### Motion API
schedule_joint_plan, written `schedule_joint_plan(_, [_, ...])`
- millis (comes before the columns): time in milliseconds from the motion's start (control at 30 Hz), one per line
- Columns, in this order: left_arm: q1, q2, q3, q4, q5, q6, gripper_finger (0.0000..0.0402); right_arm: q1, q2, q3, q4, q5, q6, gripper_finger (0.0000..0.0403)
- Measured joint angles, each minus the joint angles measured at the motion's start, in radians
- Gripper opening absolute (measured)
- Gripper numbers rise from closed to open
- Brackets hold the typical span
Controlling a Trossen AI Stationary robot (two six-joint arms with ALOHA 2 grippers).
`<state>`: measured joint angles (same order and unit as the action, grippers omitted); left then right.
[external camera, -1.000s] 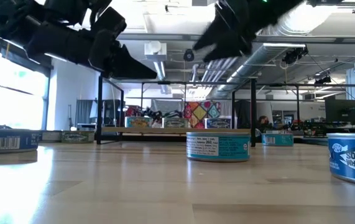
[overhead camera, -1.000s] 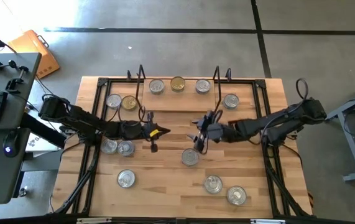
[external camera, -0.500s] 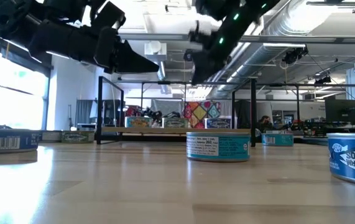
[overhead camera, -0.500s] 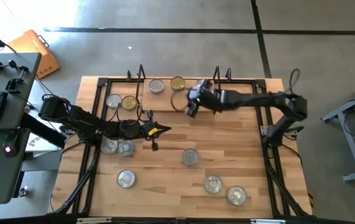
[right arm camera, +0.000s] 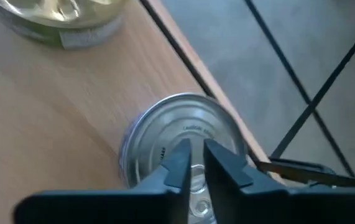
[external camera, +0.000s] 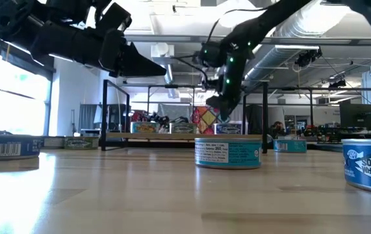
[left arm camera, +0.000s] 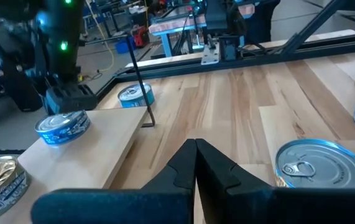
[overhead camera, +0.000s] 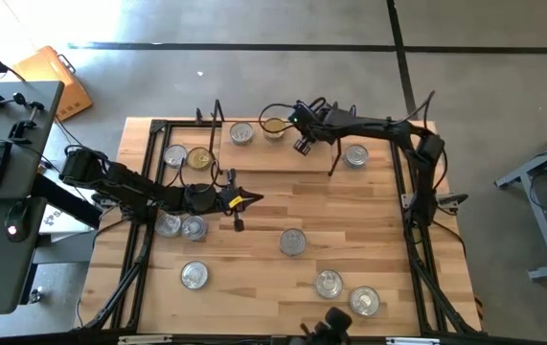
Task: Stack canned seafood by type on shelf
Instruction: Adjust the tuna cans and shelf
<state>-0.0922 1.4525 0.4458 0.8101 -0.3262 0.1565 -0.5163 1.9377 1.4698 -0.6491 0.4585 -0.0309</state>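
My right gripper [overhead camera: 301,144] reaches over the shelf [overhead camera: 273,159] at the table's far side. It points down above a silver-topped tin [right arm camera: 165,134] that stands on the board near its far edge. The fingers are shut but for a thin gap. A gold-topped tin [overhead camera: 273,126] and another silver one [overhead camera: 241,134] stand on the board to its left. My left gripper [overhead camera: 250,202] hangs shut above the table in front of the shelf, holding nothing. Several more tins stand on the tabletop, one [overhead camera: 292,241] near the middle. My right gripper comes at the silver tin's lid [right arm camera: 193,127] from above, its fingertips [right arm camera: 178,152] over the lid's middle. Whether they touch the lid, I cannot tell. The tin stands flat on the shelf board.
Two tins [overhead camera: 185,156] stand left of the shelf's left wire frame, and one [overhead camera: 354,155] stands right of the right frame. Others stand at the table's left [overhead camera: 181,226] and near side [overhead camera: 193,276], [overhead camera: 346,291]. Bare wood lies between the shelf and the middle tin.
My right gripper has swung up from the table's middle toward the far edge, over the shelf, and come down above the silver tin. Its fingers have gone from wide open to nearly together. The tins have not moved.
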Motion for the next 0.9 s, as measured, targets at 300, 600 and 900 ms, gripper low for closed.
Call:
schedule_joint_plan(300, [-0.008, 0.0, 0.0, -0.003, 0.002, -0.04, 0.0, -0.001, 0.019, 0.001, -0.013, -0.125, 0.034, 0.0008])
schedule_joint_plan(600, [-0.008, 0.0, 0.0, -0.002, 0.002, -0.051, 0.0, 0.0, 0.019, 0.001, 0.018, -0.135, 0.098, 0.0002])
schedule_joint_plan(900, [-0.008, 0.0, 0.0, -0.001, 0.002, -0.067, 0.0, -0.001, 0.021, 0.076, -0.085, -0.025, 0.143, 0.0002])
